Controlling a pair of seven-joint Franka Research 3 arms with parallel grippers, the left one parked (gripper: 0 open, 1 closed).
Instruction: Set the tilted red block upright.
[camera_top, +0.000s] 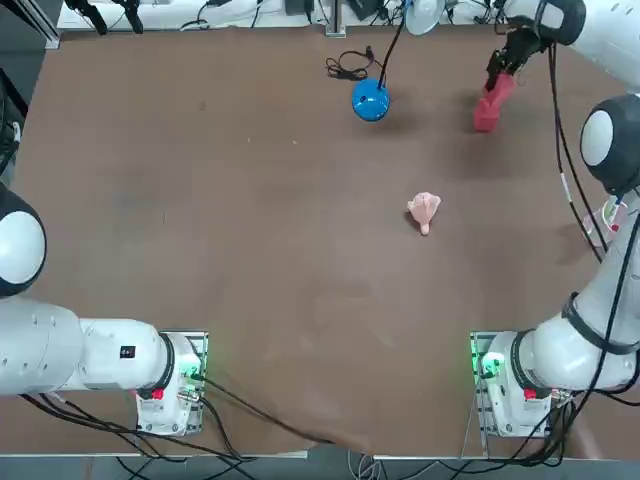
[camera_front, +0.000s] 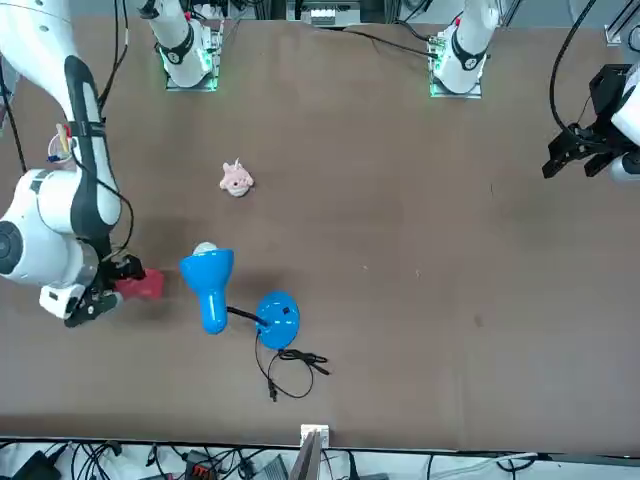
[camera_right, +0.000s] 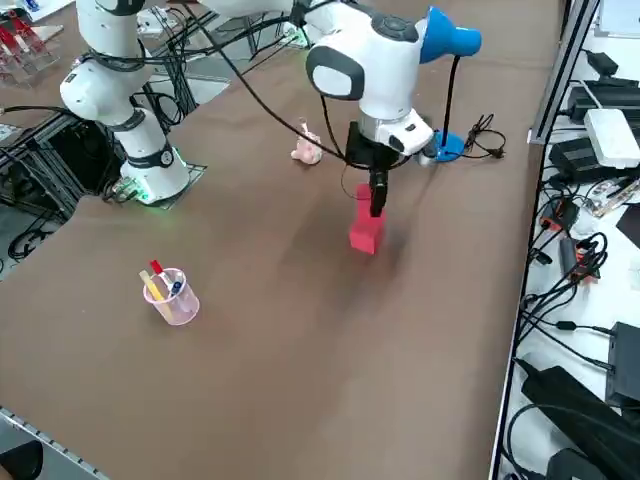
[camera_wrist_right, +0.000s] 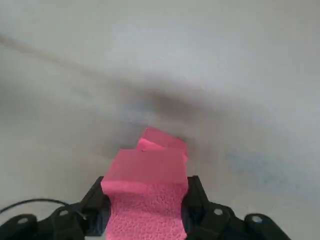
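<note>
My right gripper (camera_wrist_right: 145, 210) is clenched on the small red-pink rectangular foam-like block (camera_right: 366, 228), pinching its upper end between the two black fingers (camera_wrist_right: 95, 205); in the top view the block is held at about 1 o'clock within the area of the brown matte counter (camera_top: 200, 250), well apart from everything else. From the right side view the block hangs roughly vertical; I cannot tell whether its lower end touches the counter. Risks, as I judge them: the grip is high and narrow, so the block could pivot between the pads and lean again on release; if I let go before the base is flat on the surface it may topple; pressing down too hard could squash the soft body and make it spring sideways. The wrist view shows a grainy, pebbled face with crisp square edges, which suggests decent friction but some give. The counter looks smooth and uniform, so a tipped block may slide little. The blue desk lamp with round base (camera_top: 370, 100) stands at 12 o'clock, its black cord (camera_top: 345, 68) coiled nearby; the pale pink lumpy object (camera_top: 424, 211) lies nearer centre. Neither looks near enough to interfere.
</note>
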